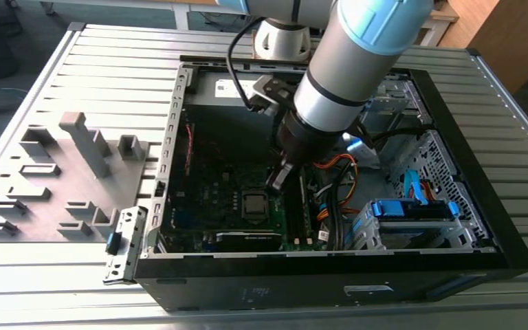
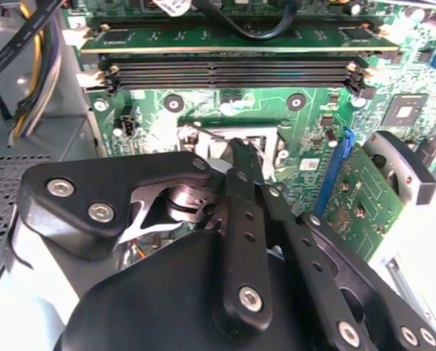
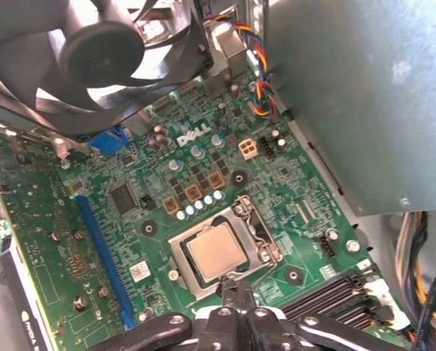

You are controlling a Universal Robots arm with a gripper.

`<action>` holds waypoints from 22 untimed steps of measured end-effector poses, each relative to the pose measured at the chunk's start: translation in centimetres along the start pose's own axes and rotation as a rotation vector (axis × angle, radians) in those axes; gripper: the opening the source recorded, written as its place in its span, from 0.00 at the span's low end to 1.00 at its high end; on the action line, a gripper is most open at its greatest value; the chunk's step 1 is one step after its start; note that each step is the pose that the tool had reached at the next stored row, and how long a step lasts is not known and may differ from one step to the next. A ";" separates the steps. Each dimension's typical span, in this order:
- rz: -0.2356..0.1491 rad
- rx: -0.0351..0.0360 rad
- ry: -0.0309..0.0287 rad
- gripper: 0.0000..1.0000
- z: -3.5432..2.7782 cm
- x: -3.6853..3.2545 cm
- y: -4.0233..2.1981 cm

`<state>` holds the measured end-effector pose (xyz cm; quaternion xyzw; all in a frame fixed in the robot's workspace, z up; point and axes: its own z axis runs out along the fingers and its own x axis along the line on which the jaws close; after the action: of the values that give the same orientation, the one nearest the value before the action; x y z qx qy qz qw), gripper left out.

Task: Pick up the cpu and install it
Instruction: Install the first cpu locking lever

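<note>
On the exterior view's left I see a grey tray [image 1: 62, 179] of slots and posts. It lies on the slatted table [image 1: 108, 69], just beside the open case [image 1: 337, 285]. Inside the case, the board [image 1: 209, 199] fills the side nearer the tray, and a black card [image 1: 245, 240] runs along its near edge.

The cpu [image 3: 216, 254] lies flat in the socket [image 3: 180, 257] about mid-board, silvery top up, with the metal frame around it. The gripper [image 3: 232, 287] hangs low over the socket's edge on the side toward the memory slots [image 3: 335, 296]. Its fingers [image 2: 246, 219] come together in a single narrow tip with nothing between them, and they are not on the cpu. I cannot tell whether the tip touches the frame.

In the first wrist view, a fan [image 3: 94, 51] stands past the far side of the socket, and the grey supply box [image 3: 350, 95] walls in the board close by. A bundle of coloured wires [image 3: 262, 80] sits between the two. In the second wrist view, a green memory stick [image 2: 232, 40] stands just beyond the empty slots.

Further toward the exterior view's right, orange and black cables [image 1: 337, 168] loop close beside the arm [image 1: 356, 62]. The arm leans in from the far side and hides the middle of the case from me. At the right end sits a blue drive cage [image 1: 415, 210].
</note>
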<state>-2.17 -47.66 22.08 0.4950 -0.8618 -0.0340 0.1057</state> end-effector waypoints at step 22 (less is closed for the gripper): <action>0.003 0.0079 0.0136 0.11 1.16 -0.13 -0.18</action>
<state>-2.20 -47.69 20.90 0.4942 -0.8620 -0.0271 0.1096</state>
